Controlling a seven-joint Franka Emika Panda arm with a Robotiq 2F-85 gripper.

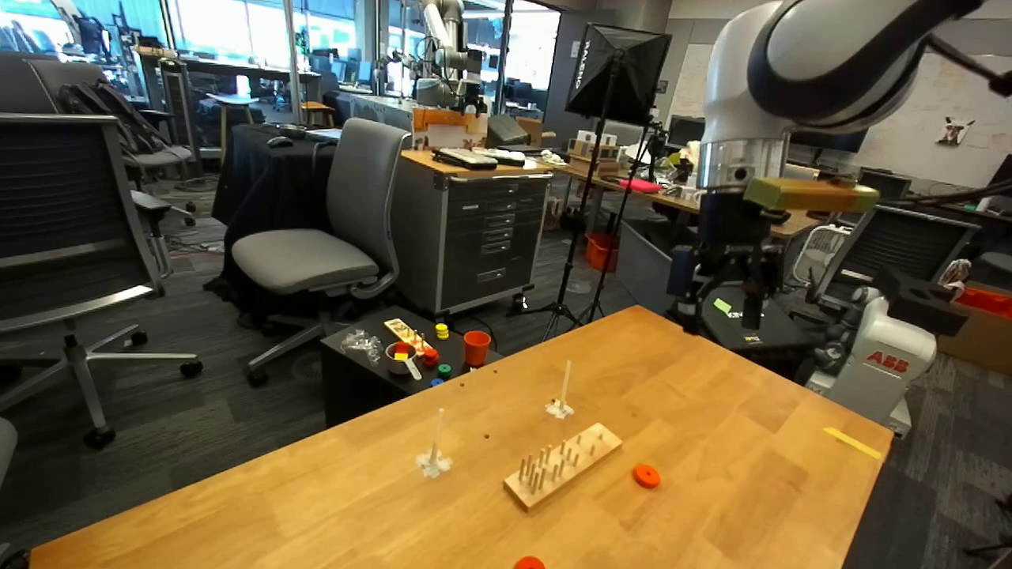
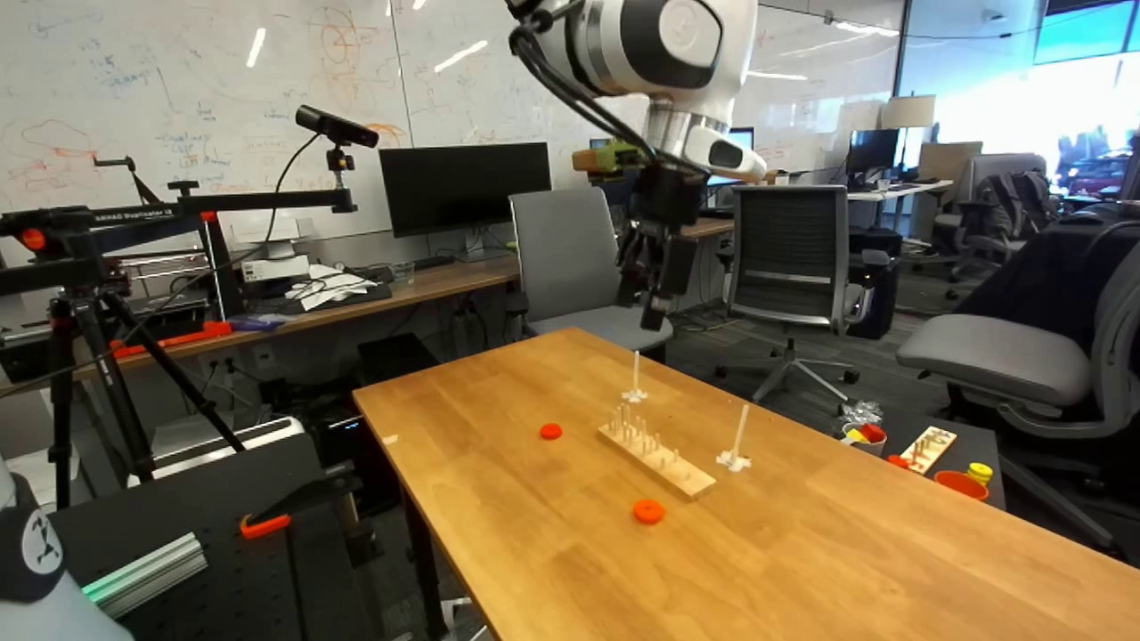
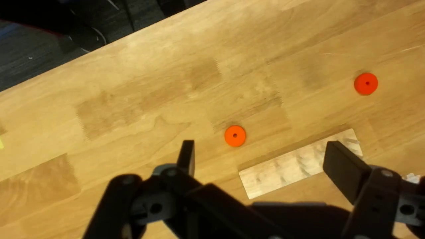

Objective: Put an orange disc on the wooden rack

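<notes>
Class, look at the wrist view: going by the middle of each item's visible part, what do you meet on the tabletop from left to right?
Yellow sliver at the picture's edge, lower orange disc, wooden rack, upper orange disc, white patch.

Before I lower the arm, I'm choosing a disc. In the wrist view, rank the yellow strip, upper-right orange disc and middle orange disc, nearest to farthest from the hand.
1. Middle orange disc: seen by the gap of the open hand.
2. Upper-right orange disc: off to the right.
3. Yellow strip: cut off at the wrist view's left edge.
</notes>
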